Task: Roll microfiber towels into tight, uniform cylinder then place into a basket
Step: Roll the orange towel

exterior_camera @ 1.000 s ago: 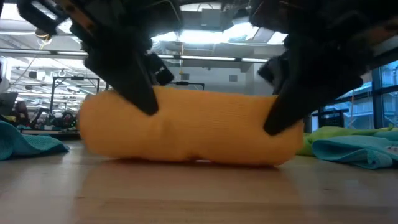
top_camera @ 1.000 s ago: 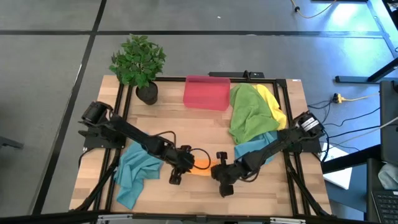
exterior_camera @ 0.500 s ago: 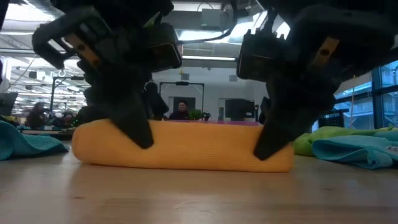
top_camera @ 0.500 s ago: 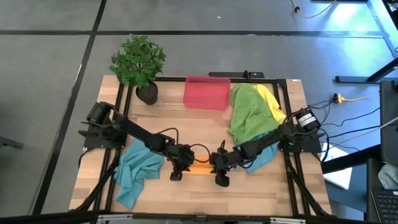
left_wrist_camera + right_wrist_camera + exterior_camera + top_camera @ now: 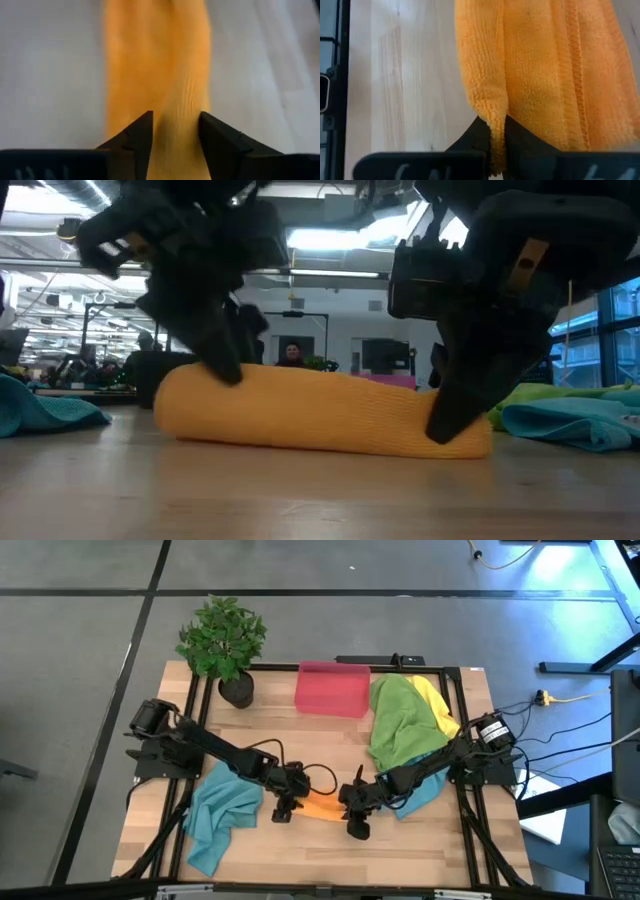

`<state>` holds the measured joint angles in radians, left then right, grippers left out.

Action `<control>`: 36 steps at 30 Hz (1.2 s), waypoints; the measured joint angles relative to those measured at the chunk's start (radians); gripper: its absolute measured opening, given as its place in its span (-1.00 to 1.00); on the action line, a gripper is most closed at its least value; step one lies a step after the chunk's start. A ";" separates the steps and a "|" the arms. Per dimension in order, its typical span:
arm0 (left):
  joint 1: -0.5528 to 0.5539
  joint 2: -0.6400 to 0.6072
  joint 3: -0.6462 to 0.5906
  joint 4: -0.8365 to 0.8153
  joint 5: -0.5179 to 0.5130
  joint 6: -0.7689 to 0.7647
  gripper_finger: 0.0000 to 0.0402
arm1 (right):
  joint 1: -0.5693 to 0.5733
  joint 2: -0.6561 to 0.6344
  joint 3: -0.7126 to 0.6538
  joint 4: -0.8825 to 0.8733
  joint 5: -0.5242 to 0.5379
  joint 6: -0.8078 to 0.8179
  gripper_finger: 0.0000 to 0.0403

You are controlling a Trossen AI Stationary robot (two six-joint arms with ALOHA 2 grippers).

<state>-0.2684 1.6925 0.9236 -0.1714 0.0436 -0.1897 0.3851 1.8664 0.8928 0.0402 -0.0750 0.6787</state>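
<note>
Gripping opposite ends of the orange roll point(image 5: 320, 806), left gripper point(image 5: 283, 810) fingers straddle it part-open, right gripper point(image 5: 356, 823) fingers pinch its edge, keeping it tight on the tabletop point(image 5: 300, 745).

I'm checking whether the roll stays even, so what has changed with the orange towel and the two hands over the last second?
The left hand has drawn its end of the orange towel toward the far side of the table, so the roll now lies skewed. The right hand moved in a second ago and has since stayed at its end, pinching an edge of the cloth. The basket and the other towels have not moved.
</note>
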 joint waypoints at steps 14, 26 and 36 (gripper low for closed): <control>-0.143 -0.059 0.011 0.142 -0.216 0.073 -0.22 | -0.011 0.002 0.000 -0.004 -0.003 0.049 -0.90; -0.153 0.159 0.011 0.376 -0.256 0.117 -0.22 | -0.011 0.002 0.000 -0.002 -0.007 0.050 -0.90; -0.090 0.175 0.011 0.317 -0.196 0.074 -0.22 | -0.012 0.003 0.000 0.002 0.015 0.024 -0.85</control>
<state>-0.3580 1.8679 0.9344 0.1457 -0.1520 -0.1160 0.3730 1.8692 0.8933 0.0420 -0.0600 0.7028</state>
